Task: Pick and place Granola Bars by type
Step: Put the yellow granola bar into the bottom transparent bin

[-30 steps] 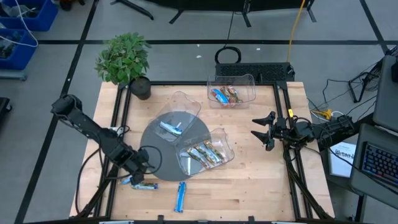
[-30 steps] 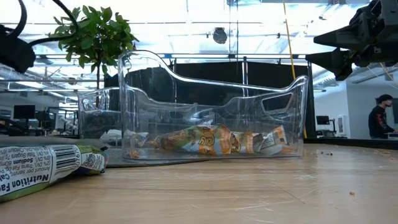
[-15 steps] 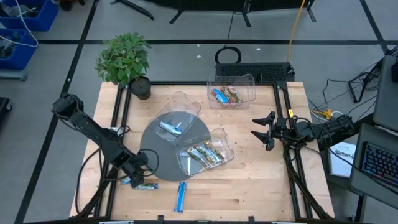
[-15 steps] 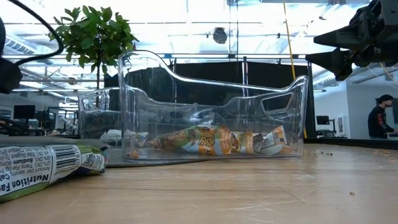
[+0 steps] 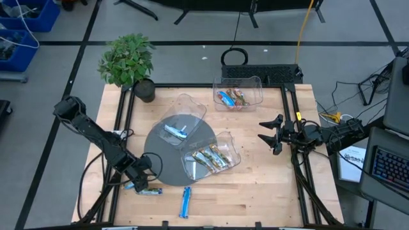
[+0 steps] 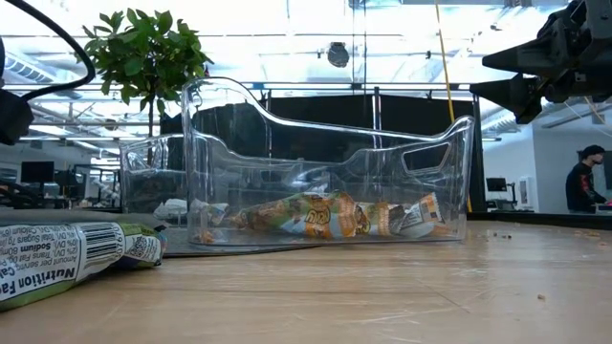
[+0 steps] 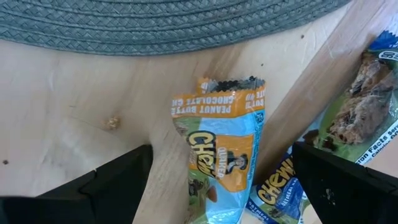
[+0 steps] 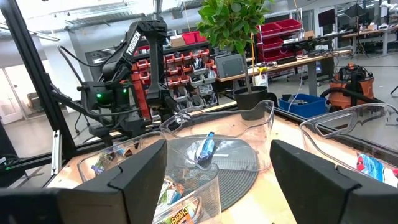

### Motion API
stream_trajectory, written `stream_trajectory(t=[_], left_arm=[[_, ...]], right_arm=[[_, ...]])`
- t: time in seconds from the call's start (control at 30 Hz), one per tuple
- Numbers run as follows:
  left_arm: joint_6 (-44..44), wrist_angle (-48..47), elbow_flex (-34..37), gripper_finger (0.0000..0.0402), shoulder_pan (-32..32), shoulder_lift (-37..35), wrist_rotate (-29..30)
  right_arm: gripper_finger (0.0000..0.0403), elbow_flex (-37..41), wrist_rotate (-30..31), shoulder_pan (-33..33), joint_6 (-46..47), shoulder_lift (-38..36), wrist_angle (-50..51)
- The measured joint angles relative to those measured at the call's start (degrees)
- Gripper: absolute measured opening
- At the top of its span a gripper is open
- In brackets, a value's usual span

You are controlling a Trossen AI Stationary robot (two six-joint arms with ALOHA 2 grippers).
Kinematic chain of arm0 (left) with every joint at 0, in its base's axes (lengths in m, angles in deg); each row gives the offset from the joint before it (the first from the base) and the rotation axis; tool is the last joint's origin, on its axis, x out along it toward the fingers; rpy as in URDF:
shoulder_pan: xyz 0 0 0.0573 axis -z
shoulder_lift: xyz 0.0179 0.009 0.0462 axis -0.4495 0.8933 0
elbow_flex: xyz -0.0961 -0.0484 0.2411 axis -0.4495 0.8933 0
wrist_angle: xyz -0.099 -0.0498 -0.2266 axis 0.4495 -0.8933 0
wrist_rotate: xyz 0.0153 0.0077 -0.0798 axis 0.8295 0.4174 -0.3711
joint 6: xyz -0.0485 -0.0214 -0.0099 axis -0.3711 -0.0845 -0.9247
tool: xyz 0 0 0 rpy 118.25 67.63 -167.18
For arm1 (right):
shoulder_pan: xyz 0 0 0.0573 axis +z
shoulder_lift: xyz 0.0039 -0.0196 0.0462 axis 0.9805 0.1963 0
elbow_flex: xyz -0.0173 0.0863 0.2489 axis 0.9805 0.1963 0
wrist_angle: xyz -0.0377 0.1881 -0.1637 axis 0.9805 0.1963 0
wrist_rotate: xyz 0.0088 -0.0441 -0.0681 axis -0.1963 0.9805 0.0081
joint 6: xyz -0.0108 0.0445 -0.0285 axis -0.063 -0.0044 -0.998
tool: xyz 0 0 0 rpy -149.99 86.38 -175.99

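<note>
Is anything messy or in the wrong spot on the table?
Yes. Three snack bars still lie loose on the wood by the front edge instead of in a bin: two beside the open left end effector, and a blue one alone. The other bars sit in clear bins.

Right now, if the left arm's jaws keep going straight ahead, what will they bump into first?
Probably the tan-gold Chewy granola bar: it lies on the wooden table right between the open jaws of the left gripper.

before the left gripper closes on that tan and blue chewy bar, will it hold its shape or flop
The Chewy bar lies flat in a crinkled wrapper with a crimped end, so it probably bends a little and feels light. The glossy film may slip between the open left gripper.
</note>
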Motion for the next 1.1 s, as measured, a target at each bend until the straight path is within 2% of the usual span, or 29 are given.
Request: stream_trajectory(t=[0.4, 0.5, 0.6, 0.93, 1.1], left_arm=[[-4.5, 0.1, 0.1, 0.0392, -1.6, 0.1, 0.5], [-4.2, 0.0, 0.1, 0.0379, -1.6, 0.1, 0.6], [-4.0, -0.6, 0.2, 0.0336, -1.6, 0.1, 0.8], [-3.6, -3.2, 0.4, 0.0132, -1.7, 0.2, 1.0], [-2.9, -4.7, 0.4, 0.0054, -1.7, 0.2, 0.5]], right_arm=[[0.0279, 0.0, 0.0, 0.0, 0.0, 0.0, 0.0], [0.0279, 0.0, 0.0, 0.0, 0.0, 0.0, 0.0], [0.0279, 0.0, 0.0, 0.0, 0.0, 0.0, 0.0], [0.0279, 0.0, 0.0, 0.0, 0.0, 0.0, 0.0], [0.0279, 0.0, 0.0, 0.0, 0.0, 0.0, 0.0]])
